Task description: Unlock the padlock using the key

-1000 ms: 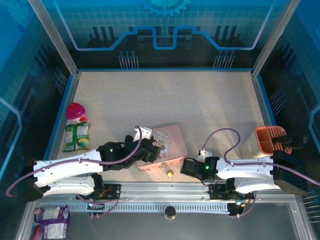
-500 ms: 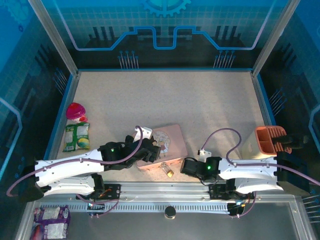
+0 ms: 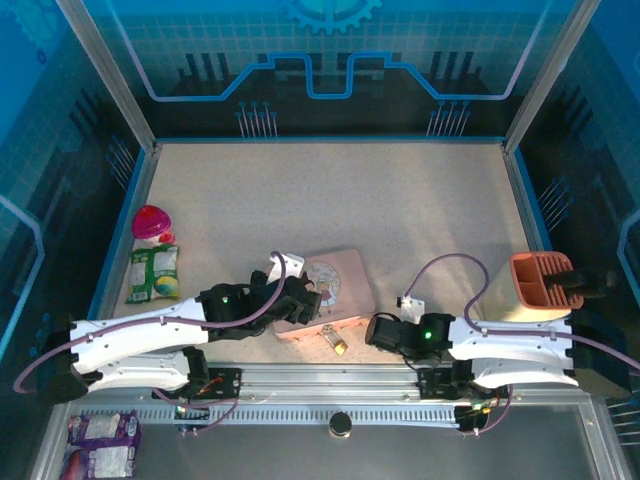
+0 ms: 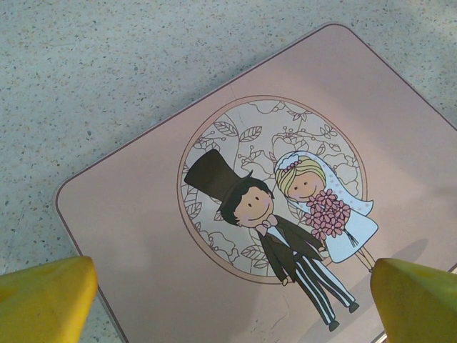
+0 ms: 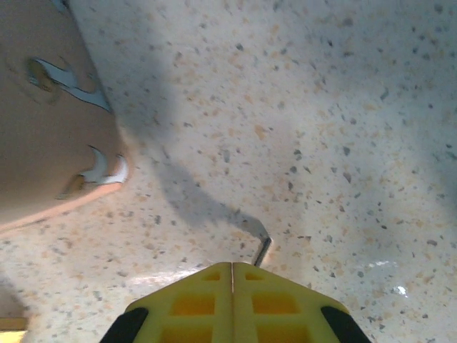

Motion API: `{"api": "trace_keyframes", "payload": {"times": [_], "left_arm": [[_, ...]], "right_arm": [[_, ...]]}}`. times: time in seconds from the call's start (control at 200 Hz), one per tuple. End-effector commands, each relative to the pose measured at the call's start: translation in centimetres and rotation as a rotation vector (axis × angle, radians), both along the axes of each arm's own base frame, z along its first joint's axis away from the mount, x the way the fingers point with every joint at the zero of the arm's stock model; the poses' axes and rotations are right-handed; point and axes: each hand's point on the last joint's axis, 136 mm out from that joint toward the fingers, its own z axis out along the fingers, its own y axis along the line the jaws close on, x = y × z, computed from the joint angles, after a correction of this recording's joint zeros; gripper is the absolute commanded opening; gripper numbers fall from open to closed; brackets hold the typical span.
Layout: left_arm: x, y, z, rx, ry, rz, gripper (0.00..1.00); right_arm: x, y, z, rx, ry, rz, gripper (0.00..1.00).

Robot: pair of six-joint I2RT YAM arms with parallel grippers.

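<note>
My right jaws pinch what seems the key [image 5: 261, 246], beside the pink tin [image 5: 43, 128], bare table [image 5: 343, 107] beyond; overhead, the padlock [image 3: 336, 342] sits at the tin's near edge, and my left jaws gape above the tin.

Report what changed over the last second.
The right tool finished closing and is now shut on the key, whose tip pokes out past the fingertips. The right arm shifted slightly rightward and rose a little. Unchanged: the left tool stays open over the pink tin, and the padlock lies at the tin's near edge.
</note>
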Motion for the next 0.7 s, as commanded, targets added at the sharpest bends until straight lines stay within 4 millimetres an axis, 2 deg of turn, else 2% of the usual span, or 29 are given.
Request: {"api": "trace_keyframes", "payload": {"times": [0.0,0.145,0.295,0.39,0.44,0.465,0.535,0.615,0.64,0.65,0.695], "left_arm": [[0.4,-0.4,0.2,-0.031,-0.008,0.013,0.99],[0.4,-0.8,0.5,-0.043,-0.032,-0.026,0.99],[-0.2,-3.3,1.5,-0.113,-0.132,-0.233,0.99],[-1.1,-5.8,3.5,-0.204,-0.289,-0.435,0.99],[-2.2,-7.1,3.8,-0.244,-0.368,-0.562,0.99],[-2.6,-7.8,4.6,-0.279,-0.43,-0.615,0.99],[-3.4,-8.9,5.9,-0.325,-0.561,-0.71,0.99],[-3.6,-10.1,6.5,-0.306,-0.637,-0.784,0.99],[-3.7,-10.5,6.5,-0.296,-0.644,-0.812,0.98],[-3.7,-10.6,6.5,-0.293,-0.647,-0.823,0.97],[-3.7,-11.2,6.5,-0.287,-0.663,-0.856,0.95]], "right_arm": [[1.4,-0.4,1.9,-0.001,-0.066,0.034,0.0],[2.5,-0.5,3.7,0.057,-0.102,0.065,0.0],[3.6,-0.2,6.8,0.112,-0.149,0.114,0.0],[4.5,0.3,9.5,0.135,-0.192,0.154,0.0],[4.9,0.7,11.2,0.146,-0.219,0.177,0.0],[5.1,0.9,11.8,0.146,-0.232,0.191,0.0],[5.8,1.7,14.3,0.16,-0.276,0.227,0.0],[6.4,2.8,17.1,0.182,-0.327,0.265,0.0],[6.5,3.1,17.2,0.18,-0.331,0.28,0.0],[6.7,3.6,18.5,0.201,-0.355,0.288,0.0],[7.0,4.3,19.8,0.224,-0.38,0.309,0.0]]}}
